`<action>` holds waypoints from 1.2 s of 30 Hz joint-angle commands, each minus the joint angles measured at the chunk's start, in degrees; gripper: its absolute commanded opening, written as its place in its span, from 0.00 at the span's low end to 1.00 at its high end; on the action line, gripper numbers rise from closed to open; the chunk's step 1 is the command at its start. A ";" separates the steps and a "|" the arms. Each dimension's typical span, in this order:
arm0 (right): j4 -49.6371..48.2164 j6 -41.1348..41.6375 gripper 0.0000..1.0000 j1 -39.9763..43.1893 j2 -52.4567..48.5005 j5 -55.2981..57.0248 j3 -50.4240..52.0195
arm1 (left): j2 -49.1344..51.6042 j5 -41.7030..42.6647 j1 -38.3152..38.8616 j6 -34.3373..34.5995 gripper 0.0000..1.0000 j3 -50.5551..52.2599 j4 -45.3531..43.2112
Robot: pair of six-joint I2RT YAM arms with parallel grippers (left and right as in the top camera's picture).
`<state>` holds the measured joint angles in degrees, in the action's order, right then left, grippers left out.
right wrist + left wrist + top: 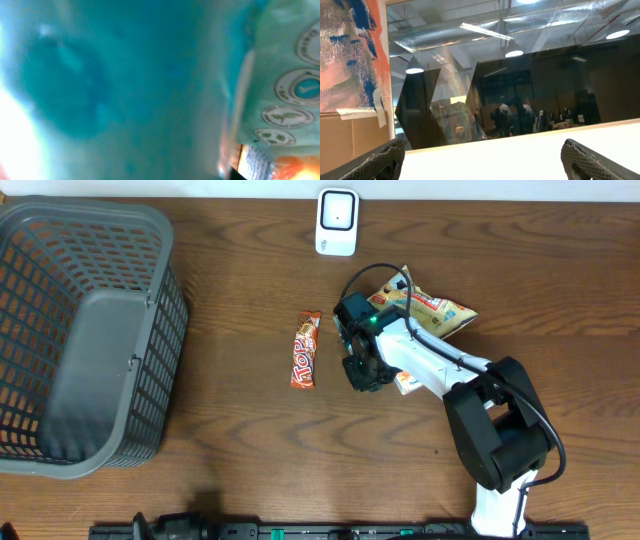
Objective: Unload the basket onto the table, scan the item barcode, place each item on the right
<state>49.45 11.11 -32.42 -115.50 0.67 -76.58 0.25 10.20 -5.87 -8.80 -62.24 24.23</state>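
Pickup step, judged from the layout: right hand [362,370] is low over the table [250,450], at the near end of the snack bag [440,310], which lies partly under that arm, right of centre. Candy bar [306,350] lies flat just beside the hand on its left, apart from it. Scanner [337,222] stands at the far edge of the table, well apart from both items, nothing in front of it. Basket [165,350] on the left shows nothing inside. Right wrist view is a teal blur with a strip of printed packet [290,100] on the right edge, so the camera is pressed close to a wrapper; whether it is the snack bag's or another item's is not certain. Cannot tell from either view whether the right hand's jaws are spread or closed, or whether anything is gripped. Left hand [485,165] is wide open and empty, its fingers [375,162] at the bottom corners of a view that looks out into the room; it shows in the overhead view only at the bottom-left edge. Scan not yet done. Next move likely calls for a firm hold on the item at the right hand, a lift, a carry to the scanner, and turning the barcode side toward its window; barcode location not visible.
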 commanded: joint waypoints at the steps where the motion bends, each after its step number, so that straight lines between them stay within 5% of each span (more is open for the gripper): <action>1: -0.90 0.70 0.17 -0.20 -2.25 -1.05 2.47 | -0.07 0.09 -0.22 0.52 0.99 0.15 -0.11; 5: -1.18 1.95 0.01 -0.09 -2.23 -3.48 0.74 | -0.07 0.09 -0.24 0.52 0.99 0.15 -0.11; 9: 1.68 0.04 0.01 0.57 -1.97 -8.20 -2.71 | -0.07 0.09 -0.22 0.52 0.99 0.15 -0.11; 27: 4.09 -32.41 0.01 5.97 3.91 -44.02 -6.29 | -0.07 0.07 -0.22 0.52 0.99 0.15 0.11; 36: 3.93 -33.46 0.01 6.49 3.91 -45.16 -6.29 | -0.07 0.07 -0.22 0.52 0.99 0.15 0.37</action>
<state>53.54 -20.10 -26.22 -113.82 -39.55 -81.38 0.25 10.20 -5.87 -8.80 -62.24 24.49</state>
